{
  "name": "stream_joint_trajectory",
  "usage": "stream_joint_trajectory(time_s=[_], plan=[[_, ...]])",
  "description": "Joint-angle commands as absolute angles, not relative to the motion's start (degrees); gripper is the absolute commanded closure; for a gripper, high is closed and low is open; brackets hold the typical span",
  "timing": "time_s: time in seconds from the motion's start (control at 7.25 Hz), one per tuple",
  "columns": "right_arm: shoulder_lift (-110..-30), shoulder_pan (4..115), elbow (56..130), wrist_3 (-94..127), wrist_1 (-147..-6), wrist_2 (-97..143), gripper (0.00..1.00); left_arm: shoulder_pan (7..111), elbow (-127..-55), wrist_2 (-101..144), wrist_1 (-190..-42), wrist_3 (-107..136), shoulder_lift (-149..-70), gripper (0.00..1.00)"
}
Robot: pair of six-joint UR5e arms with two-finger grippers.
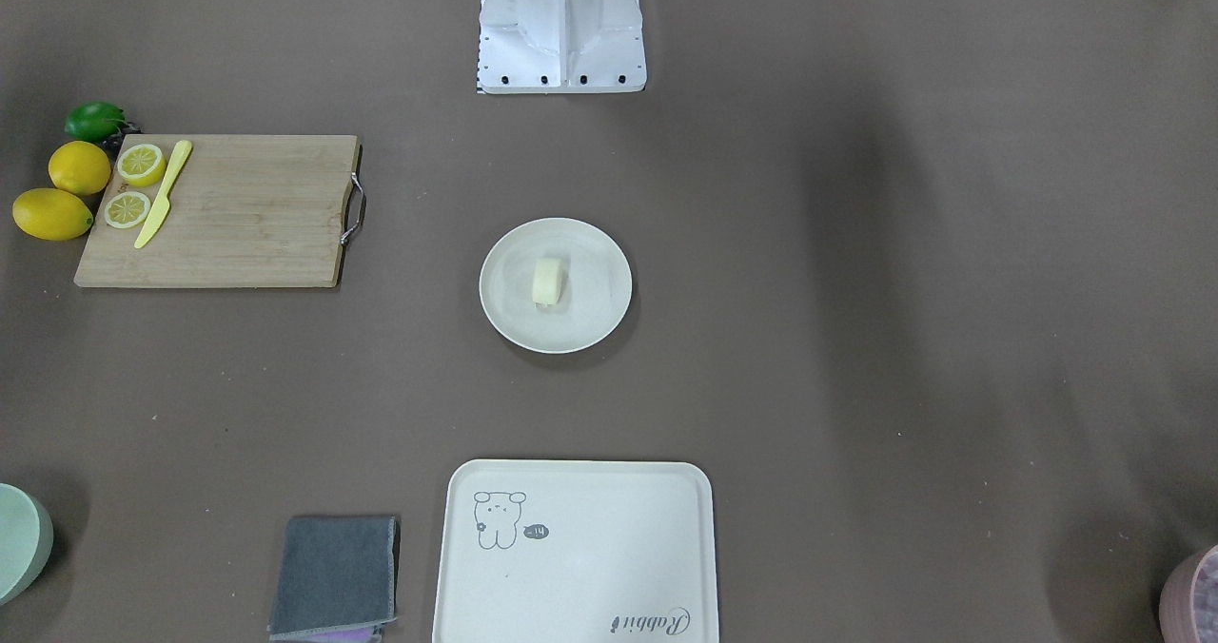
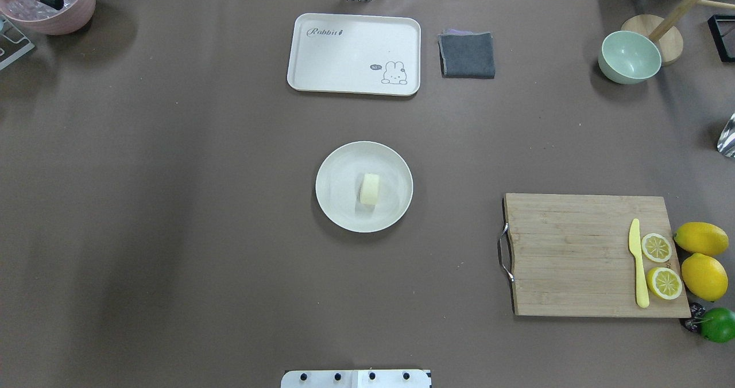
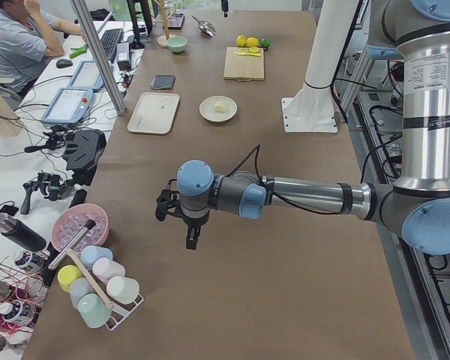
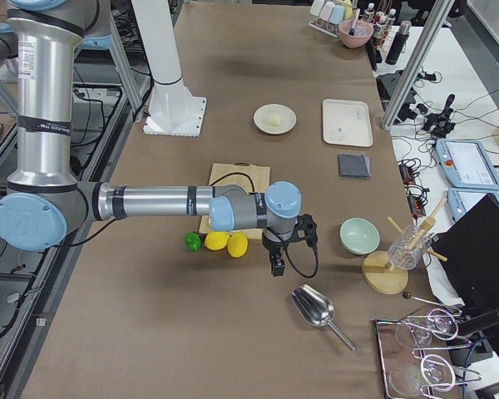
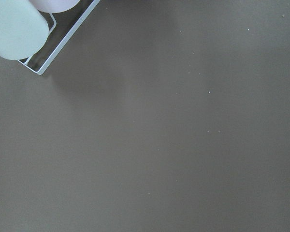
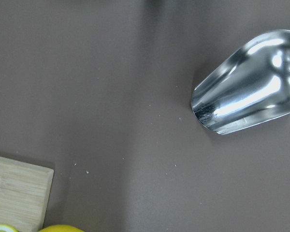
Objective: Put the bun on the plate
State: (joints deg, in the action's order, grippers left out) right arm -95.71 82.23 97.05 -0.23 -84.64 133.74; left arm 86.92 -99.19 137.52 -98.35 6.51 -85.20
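The pale cream bun (image 2: 370, 189) lies on its side at the middle of the round off-white plate (image 2: 339, 193), at the centre of the table; the front view shows the same bun (image 1: 547, 281) and plate (image 1: 599, 291). No gripper is near them. My left gripper (image 3: 189, 225) hangs over bare table far toward the robot's left end and shows only in the exterior left view. My right gripper (image 4: 278, 264) hangs beyond the lemons at the robot's right end and shows only in the exterior right view. I cannot tell whether either is open or shut.
A cream tray (image 2: 354, 53) and grey cloth (image 2: 467, 54) lie at the far edge. A cutting board (image 2: 574, 256) carries a yellow knife and lemon slices, with lemons (image 2: 700, 239) beside it. A metal scoop (image 6: 251, 92) and a cup rack (image 5: 38, 48) lie near the grippers.
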Motion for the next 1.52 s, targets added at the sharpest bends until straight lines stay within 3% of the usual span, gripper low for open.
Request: stream_joint_trajectory(time_s=[0.0,1.38], plan=[[-95.9,82.3,96.9,-0.3,-84.6,133.6,0.00,86.9,-99.0,137.2,-98.3,6.5,-85.2,0.03],[-96.0,82.4,97.4,-0.4,-84.6,134.2,0.00,86.7,-98.2,137.3,-98.5,6.9,-85.2,0.03]])
